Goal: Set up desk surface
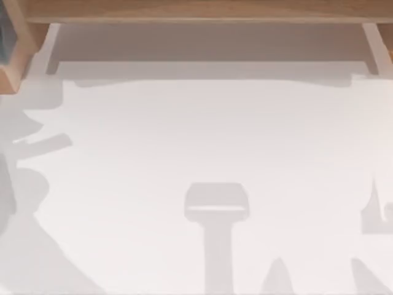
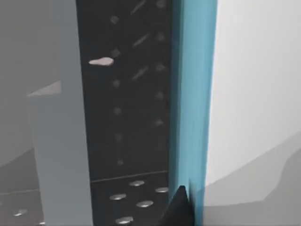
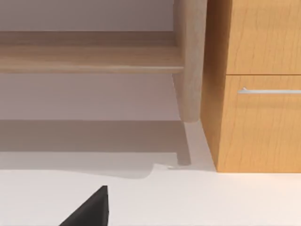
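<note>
The desk surface (image 1: 202, 141) is a broad plain white tabletop crossed by grey shadows. In the left wrist view a dark part of my left gripper (image 2: 181, 209) sits close against a blue-edged panel (image 2: 193, 94), with white desk surface (image 2: 258, 94) beside it. In the right wrist view a dark part of my right gripper (image 3: 91, 209) hangs low over the desk surface (image 3: 197, 197), short of the shelf's leg. Nothing shows in either gripper.
A light-brown wooden shelf frame (image 1: 202, 12) runs along the far edge, its leg (image 3: 189, 61) standing on the desk. A wooden drawer cabinet (image 3: 258, 94) with a metal handle (image 3: 268, 91) stands beside the leg. A dark perforated panel (image 2: 127, 108) and a grey post (image 2: 59, 141) are by the left arm.
</note>
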Available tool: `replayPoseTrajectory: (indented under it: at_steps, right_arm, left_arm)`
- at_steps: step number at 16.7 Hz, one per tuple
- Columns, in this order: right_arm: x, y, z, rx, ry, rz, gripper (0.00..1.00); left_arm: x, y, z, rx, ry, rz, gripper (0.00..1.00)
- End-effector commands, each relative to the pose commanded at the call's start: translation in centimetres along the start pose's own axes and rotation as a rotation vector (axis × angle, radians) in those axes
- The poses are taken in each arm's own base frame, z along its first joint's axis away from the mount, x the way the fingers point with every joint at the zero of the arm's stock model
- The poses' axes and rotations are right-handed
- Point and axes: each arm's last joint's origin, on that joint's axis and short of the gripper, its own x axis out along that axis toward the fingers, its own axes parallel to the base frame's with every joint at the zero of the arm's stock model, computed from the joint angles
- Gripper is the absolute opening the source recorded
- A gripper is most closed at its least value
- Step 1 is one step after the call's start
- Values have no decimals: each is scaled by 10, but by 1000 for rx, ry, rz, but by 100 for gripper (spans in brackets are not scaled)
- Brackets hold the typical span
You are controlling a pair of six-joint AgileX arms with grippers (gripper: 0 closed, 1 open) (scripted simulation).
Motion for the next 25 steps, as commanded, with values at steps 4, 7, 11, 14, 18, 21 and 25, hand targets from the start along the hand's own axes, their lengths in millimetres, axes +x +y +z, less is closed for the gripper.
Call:
replayPoseTrajectory:
  at_steps: [4,7,11,14,18,21,25]
  right_arm:
    - [0,0,0,0,0,0,100]
    - [0,0,0,0,0,0,100]
    - [0,0,0,0,0,0,100]
    - [0,0,0,0,0,0,100]
    - [0,0,0,0,0,0,100]
    - [0,0,0,0,0,0,100]
    - [0,0,0,0,0,0,100]
  left_arm:
    - [0,0,0,0,0,0,30]
    - [0,0,0,0,0,0,53]
    - [0,0,0,0,0,0,83]
    - [0,0,0,0,0,0,100]
    - [0,0,0,0,0,0,100]
    - [0,0,0,0,0,0,100]
    - [-10,3,-2,9,6,17,100]
